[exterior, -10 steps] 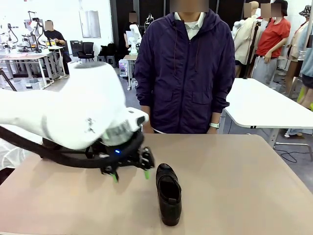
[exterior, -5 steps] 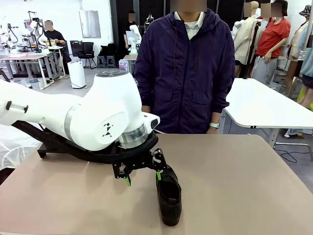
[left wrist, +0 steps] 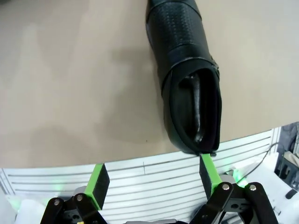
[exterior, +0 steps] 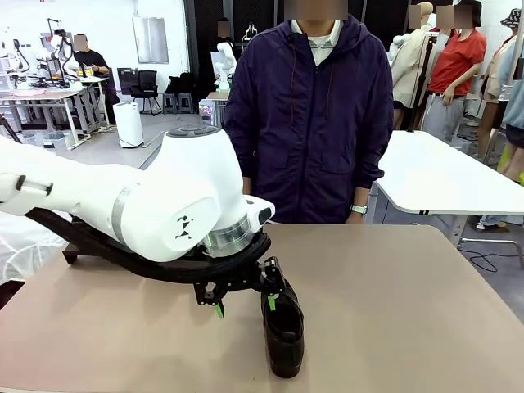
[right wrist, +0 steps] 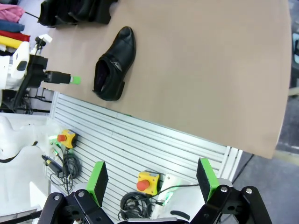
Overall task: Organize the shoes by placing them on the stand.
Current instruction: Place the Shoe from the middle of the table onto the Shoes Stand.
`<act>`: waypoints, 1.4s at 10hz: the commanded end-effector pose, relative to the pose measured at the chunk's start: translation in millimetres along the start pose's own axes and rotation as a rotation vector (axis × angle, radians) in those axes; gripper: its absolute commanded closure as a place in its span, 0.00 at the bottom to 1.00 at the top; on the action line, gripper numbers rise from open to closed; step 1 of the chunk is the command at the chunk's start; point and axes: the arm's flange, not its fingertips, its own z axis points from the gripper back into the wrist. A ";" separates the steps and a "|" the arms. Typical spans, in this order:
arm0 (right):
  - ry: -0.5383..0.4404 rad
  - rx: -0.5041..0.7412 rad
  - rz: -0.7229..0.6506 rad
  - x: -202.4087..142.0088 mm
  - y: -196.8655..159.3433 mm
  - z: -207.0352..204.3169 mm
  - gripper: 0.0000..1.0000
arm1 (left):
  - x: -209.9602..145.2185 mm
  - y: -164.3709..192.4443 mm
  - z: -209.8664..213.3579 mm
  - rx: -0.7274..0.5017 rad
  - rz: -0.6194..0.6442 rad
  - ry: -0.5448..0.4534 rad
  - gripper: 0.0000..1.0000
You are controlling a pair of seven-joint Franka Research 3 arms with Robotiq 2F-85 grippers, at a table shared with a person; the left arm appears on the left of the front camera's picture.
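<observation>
One black loafer [exterior: 282, 326] is seen lying on the beige tabletop [exterior: 409, 311], near the robot's edge and close to the middle, its heel turned toward the robot and its toe toward the person [exterior: 309, 115] who is stood at the far side in a dark purple jacket. The left gripper [exterior: 244, 304] is brought in low from the left, jaws spread wide, and nothing is held between them; one green-padded finger [exterior: 271, 302] is set right at the heel end of the shoe, the other finger [exterior: 219, 309] is poised over bare table to the shoe's left. From the left wrist camera the shoe [left wrist: 189, 79] is viewed from its open heel end, the dark lining inside plainly shown, and the right-hand pad [left wrist: 208, 171] is placed just at the heel rim, though actual contact cannot be made out, while the other pad [left wrist: 97, 180] is kept well clear of the leather. The right gripper [right wrist: 152, 179] is held back off the table, fingers parted and empty, above a slatted grey panel [right wrist: 154, 140]; in its view the same loafer [right wrist: 114, 64] is found near the table's edge, and a dark shape [right wrist: 74, 11], possibly the stand with more shoes on it, is glimpsed at the top left corner, too cut off to be told for sure
</observation>
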 end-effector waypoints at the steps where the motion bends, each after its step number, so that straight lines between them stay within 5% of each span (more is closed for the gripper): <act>1: -0.002 0.016 -0.005 2.9 3.0 2.4 0.00 | 16.1 -5.3 -21.3 -0.013 -0.074 -0.011 0.00; 8: -0.002 0.016 -0.005 2.9 3.0 2.4 0.00 | 36.3 -21.8 -67.0 0.034 -0.121 0.022 0.00; 9: -0.002 0.016 -0.005 2.9 3.0 2.4 0.00 | 37.8 -21.9 -71.1 0.040 -0.131 0.015 0.26; 10: -0.002 0.016 -0.005 2.9 3.0 2.4 0.00 | 39.4 -22.5 -76.2 0.062 -0.119 -0.005 0.86; 11: -0.002 0.016 -0.005 2.9 3.0 2.4 0.00 | 40.2 -21.5 -78.7 0.067 -0.115 -0.011 1.00; 14: -0.002 0.016 -0.005 2.9 3.0 2.4 0.00 | 44.4 -23.3 -90.0 0.081 -0.111 -0.039 1.00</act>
